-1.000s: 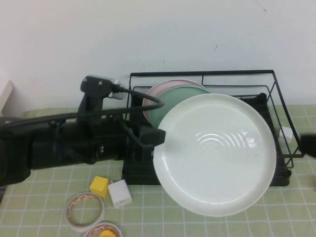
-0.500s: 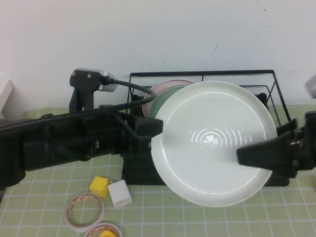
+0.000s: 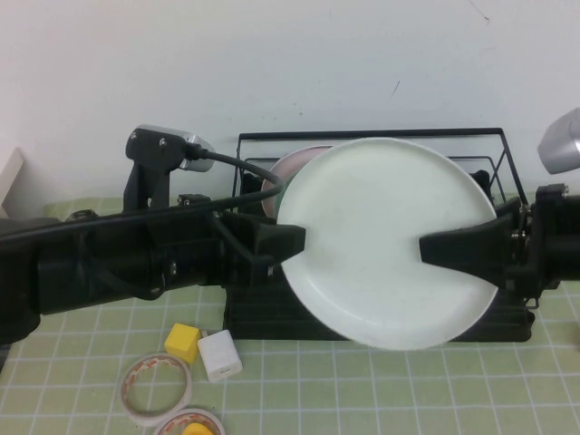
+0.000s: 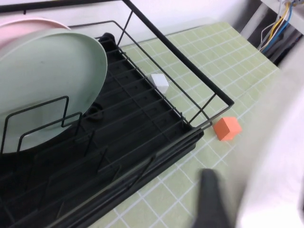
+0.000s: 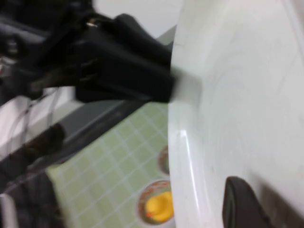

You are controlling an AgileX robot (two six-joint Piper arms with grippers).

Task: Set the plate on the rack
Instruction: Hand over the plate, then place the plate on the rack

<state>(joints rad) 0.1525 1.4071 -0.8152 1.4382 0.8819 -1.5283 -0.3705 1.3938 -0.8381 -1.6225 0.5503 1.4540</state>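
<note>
Plate (image 3: pixel 385 240) now higher, right gripper (image 3: pixel 430 249) reaching farther across it.

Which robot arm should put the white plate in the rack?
Probably the right. The left gripper is letting go of the white plate's rim above the rack; the right gripper grips the opposite rim.

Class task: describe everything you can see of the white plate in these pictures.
The plate is plain, glossy, white and round with a shallow raised rim. It is held tilted in the air in front of the rack, hiding most of the mint green plate behind it. The left gripper is letting go of its left edge; the right gripper grips its right side. It is not yet in the rack.
</note>
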